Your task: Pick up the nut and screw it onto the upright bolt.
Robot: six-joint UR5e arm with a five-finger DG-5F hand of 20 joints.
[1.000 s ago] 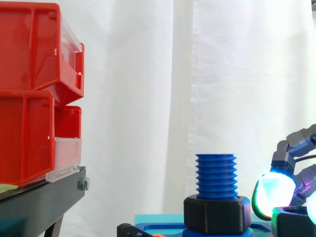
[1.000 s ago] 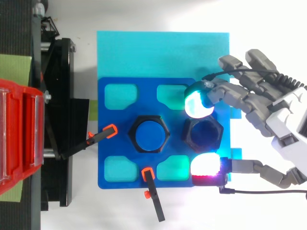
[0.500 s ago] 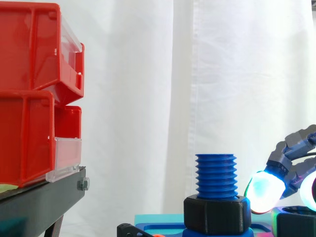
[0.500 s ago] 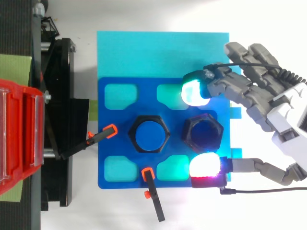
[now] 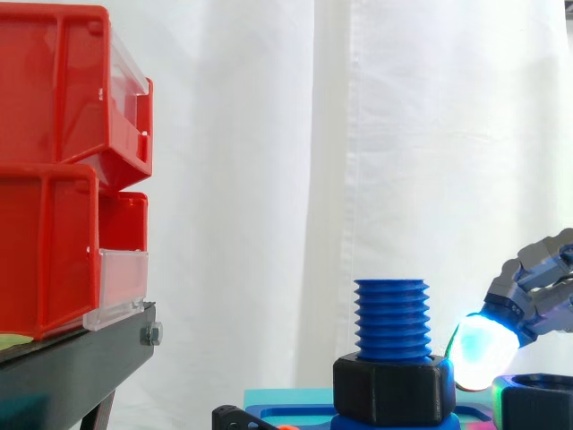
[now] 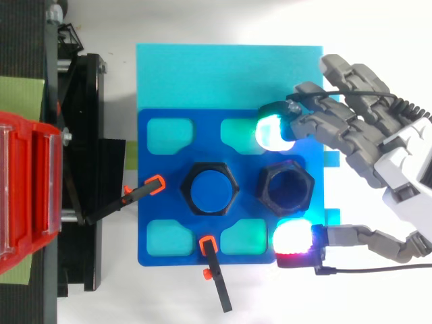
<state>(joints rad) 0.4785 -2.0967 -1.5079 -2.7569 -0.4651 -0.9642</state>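
Standing right of the red bins, the upright bolt rises from the blue plate, the loose black nut lies just beside it, and the hand spreads its fingertips wide either side, seemingly to pinch it.

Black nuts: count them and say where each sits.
2. The fitted nut rings the blue bolt; the loose nut lies beside it, between the hand's fingertips. None looks hidden.

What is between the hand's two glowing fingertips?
A loose black hexagonal nut, lying on the blue base plate; the top view shows it.
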